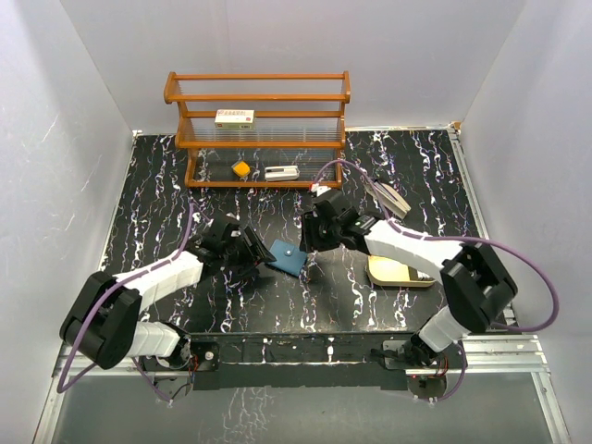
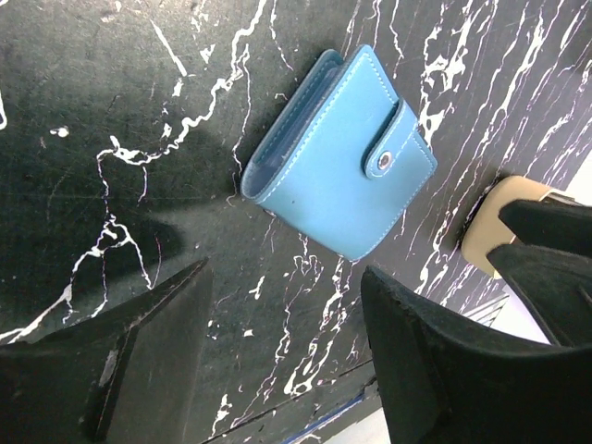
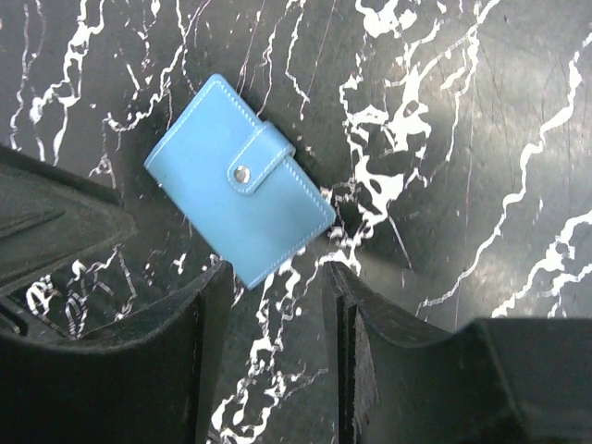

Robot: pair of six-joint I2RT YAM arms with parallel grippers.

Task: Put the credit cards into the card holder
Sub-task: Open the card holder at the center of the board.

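The card holder (image 1: 287,258) is a small blue case lying shut on the black marbled table, between my two grippers. Its clasp tab is snapped down over the top face (image 2: 344,166) (image 3: 237,176). The left gripper (image 1: 258,252) (image 2: 285,273) hovers just left of it, jaws wide apart, with only table between them. On the holder's right side, the right gripper (image 1: 311,244) (image 3: 277,268) stands open with a narrower gap. Bare table shows in that gap, and the holder's near corner lies just ahead of its fingertips. I cannot make out any credit cards in these views.
A tan oval tray (image 1: 399,272) (image 2: 490,222) lies right of the holder, partly under the right arm. At the back stands a wooden shelf rack (image 1: 257,129) holding a white box (image 1: 234,117), an orange piece (image 1: 240,168) and a white item (image 1: 281,172).
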